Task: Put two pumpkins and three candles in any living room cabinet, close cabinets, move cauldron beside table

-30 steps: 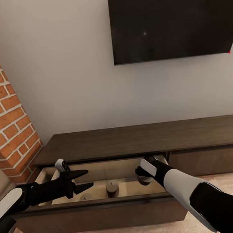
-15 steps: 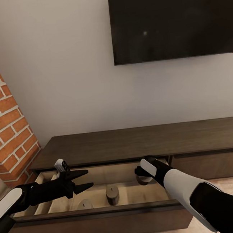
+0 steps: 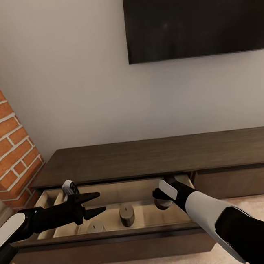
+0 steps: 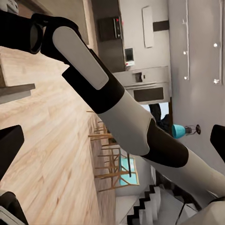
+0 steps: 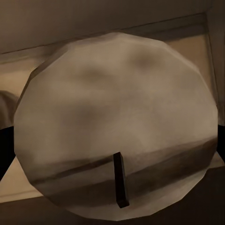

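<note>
Right gripper (image 3: pixel 161 201): reaching into the open drawer (image 3: pixel 114 189) of the cabinet (image 3: pixel 159 155); its wrist view looks close onto the pale top and dark wick of a candle (image 5: pixel 117 136). Fingers appear at that candle's sides, apparently clamped on it; contact not fully visible.

Advice: lower until the base meets the drawer floor, release, then lift straight out.

Left gripper (image 3: pixel 94 204): jaws apart, empty, over the drawer's left part.

Second candle (image 3: pixel 126 214): at 9 o'clock of the right gripper, near. Third candle (image 3: pixel 95 226): beyond it, by the front panel. Both are knock hazards.

Dark screen (image 3: pixel 194 16): at 12 o'clock. Brick wall (image 3: pixel 5 138): at 9 o'clock.
</note>
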Available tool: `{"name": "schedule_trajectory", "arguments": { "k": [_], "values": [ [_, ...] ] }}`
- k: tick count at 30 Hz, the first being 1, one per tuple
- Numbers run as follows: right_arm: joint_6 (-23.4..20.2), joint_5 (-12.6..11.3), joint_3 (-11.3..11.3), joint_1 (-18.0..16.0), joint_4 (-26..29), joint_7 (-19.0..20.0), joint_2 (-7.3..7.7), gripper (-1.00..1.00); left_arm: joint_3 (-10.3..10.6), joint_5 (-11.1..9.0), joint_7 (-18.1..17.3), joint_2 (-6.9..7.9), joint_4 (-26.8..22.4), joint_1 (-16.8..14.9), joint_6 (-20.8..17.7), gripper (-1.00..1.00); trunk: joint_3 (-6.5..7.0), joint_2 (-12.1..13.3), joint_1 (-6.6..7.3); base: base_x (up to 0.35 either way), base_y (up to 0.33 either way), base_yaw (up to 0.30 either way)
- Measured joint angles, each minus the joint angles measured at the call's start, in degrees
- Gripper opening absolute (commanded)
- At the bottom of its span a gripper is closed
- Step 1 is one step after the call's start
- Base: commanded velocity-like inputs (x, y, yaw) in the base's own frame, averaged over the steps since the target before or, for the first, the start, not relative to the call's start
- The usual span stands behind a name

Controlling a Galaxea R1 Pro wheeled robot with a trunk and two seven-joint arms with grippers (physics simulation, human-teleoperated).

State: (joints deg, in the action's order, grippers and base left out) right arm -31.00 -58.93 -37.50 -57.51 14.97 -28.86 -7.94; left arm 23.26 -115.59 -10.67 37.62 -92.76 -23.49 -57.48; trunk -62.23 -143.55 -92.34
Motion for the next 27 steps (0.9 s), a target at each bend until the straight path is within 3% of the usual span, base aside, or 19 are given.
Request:
{"name": "schedule_trajectory", "arguments": {
  "k": [12, 21, 27],
  "values": [
    [0.0, 0.0, 0.0, 0.0, 0.0, 0.0, 0.00, -1.00, 0.0, 0.0, 0.0, -0.03, 0.0, 0.0, 0.0, 1.00, -2.66, -0.2, -0.31, 0.000, 0.000, 0.000],
    [0.0, 0.1, 0.0, 0.0, 0.0, 0.0, 0.00, -1.00, 0.0, 0.0, 0.0, 0.00, 0.0, 0.0, 0.0, 1.00, -2.67, -0.2, -0.30, 0.003, 0.000, 0.000],
    [0.0, 0.0, 0.0, 0.0, 0.0, 0.0, 0.00, -1.00, -0.1, 0.0, 0.0, -0.05, 0.0, 0.0, 0.0, 1.00, -2.66, -0.2, -0.27, 0.222, 0.000, 0.000]
  ]
}}
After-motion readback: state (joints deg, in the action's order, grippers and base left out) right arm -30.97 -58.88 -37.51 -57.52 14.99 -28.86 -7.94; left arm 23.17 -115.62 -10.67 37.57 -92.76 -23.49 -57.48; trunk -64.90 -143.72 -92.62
